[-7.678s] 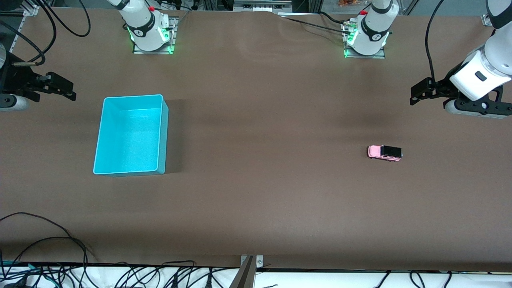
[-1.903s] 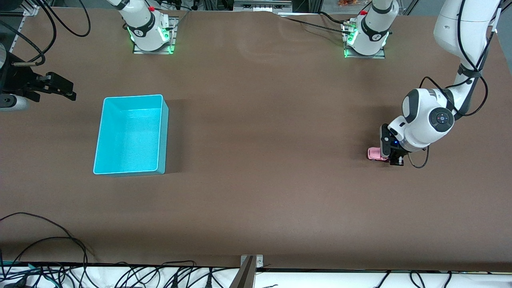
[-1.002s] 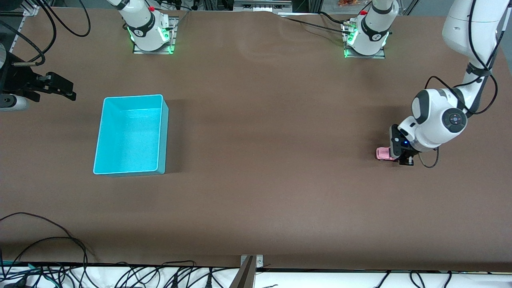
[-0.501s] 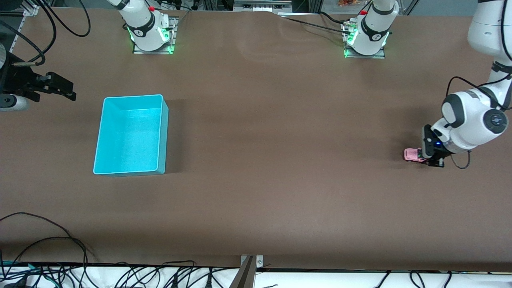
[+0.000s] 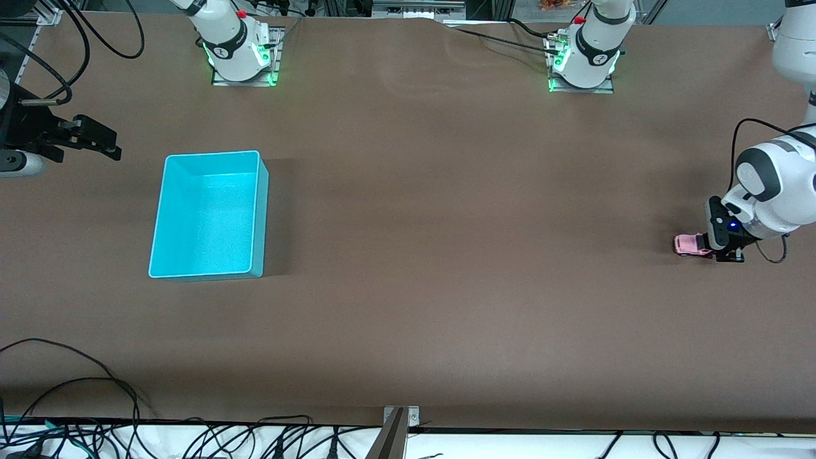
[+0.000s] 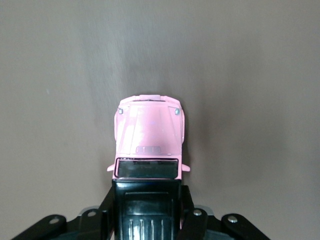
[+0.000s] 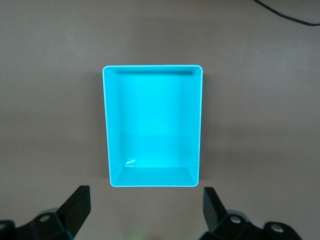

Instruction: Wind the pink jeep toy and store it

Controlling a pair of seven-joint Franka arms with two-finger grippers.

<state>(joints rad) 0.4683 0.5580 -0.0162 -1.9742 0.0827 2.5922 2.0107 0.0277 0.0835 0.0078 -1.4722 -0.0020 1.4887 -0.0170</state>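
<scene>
The pink jeep toy (image 5: 688, 245) sits on the brown table at the left arm's end, its pink hood showing past the gripper. My left gripper (image 5: 719, 247) is down at table level and shut on the jeep's black-roofed rear. In the left wrist view the jeep (image 6: 148, 135) points away from the camera and both fingers (image 6: 105, 212) press its sides. The turquoise bin (image 5: 209, 213) stands empty toward the right arm's end. My right gripper (image 5: 95, 139) waits open in the air beside the bin; the right wrist view shows the bin (image 7: 153, 125) and the spread fingers (image 7: 76, 205).
Both arm bases (image 5: 239, 48) stand along the table edge farthest from the front camera. Cables (image 5: 76, 382) lie along the nearest edge. A wide stretch of brown table (image 5: 446, 223) separates the jeep from the bin.
My left gripper came down onto the jeep, closed on it, and has dragged it backward along the table toward the left arm's end. The right arm has not moved.
</scene>
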